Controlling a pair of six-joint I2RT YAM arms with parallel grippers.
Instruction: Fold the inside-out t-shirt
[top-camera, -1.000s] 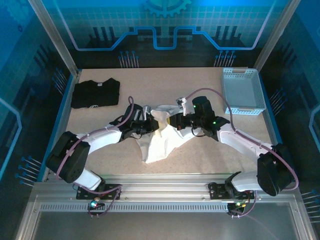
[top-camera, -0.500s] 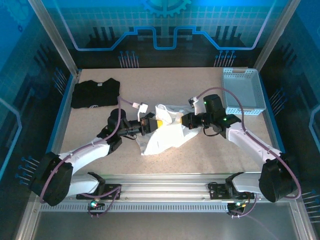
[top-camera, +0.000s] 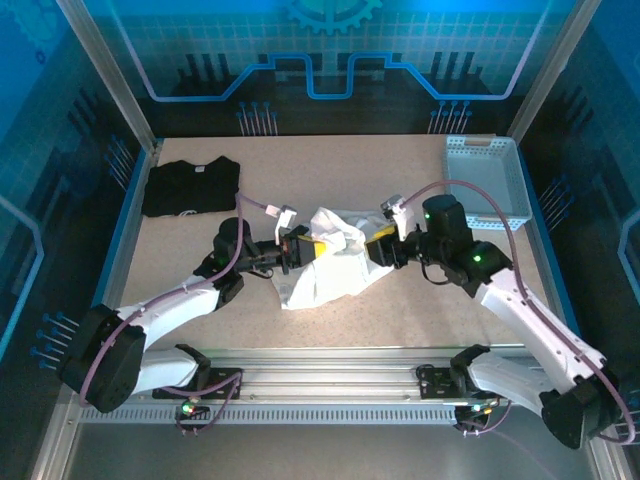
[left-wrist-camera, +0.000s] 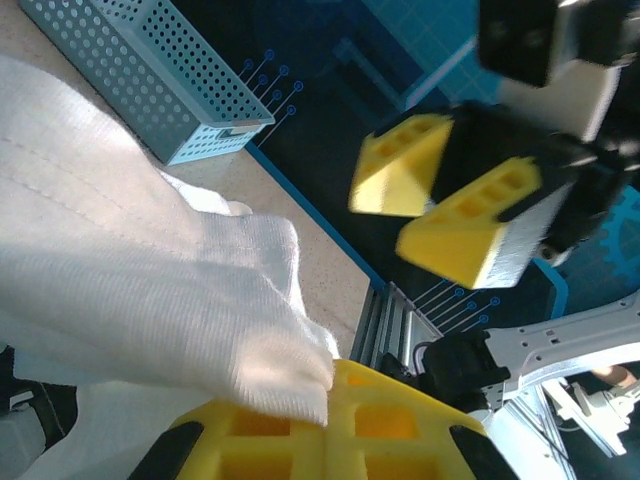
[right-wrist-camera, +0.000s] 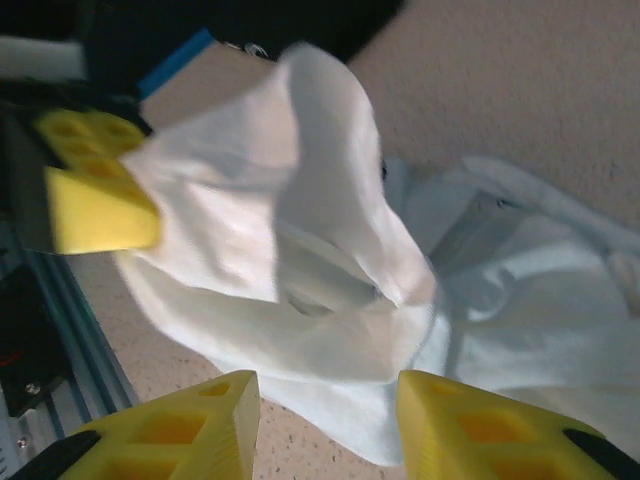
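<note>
Top external view: the white t-shirt (top-camera: 335, 278) is seen bunched in a heap at the middle of the table (top-camera: 380, 170), between the arms. One edge is pinched by the left gripper (top-camera: 310, 248). The right gripper (top-camera: 380, 245) is spread just beside the cloth, holding nothing. No fold is judged made; flattening and all the folding remain.

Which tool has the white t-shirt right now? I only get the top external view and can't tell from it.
Observer: The left tool has it. Its wrist camera shows the white t-shirt draped over its yellow finger, with the jaws shut on the fabric.
Operator: And the right one?
Observer: The right tool is open. Its wrist camera shows nothing between its fingers, and the shirt is bunched just beyond them.
</note>
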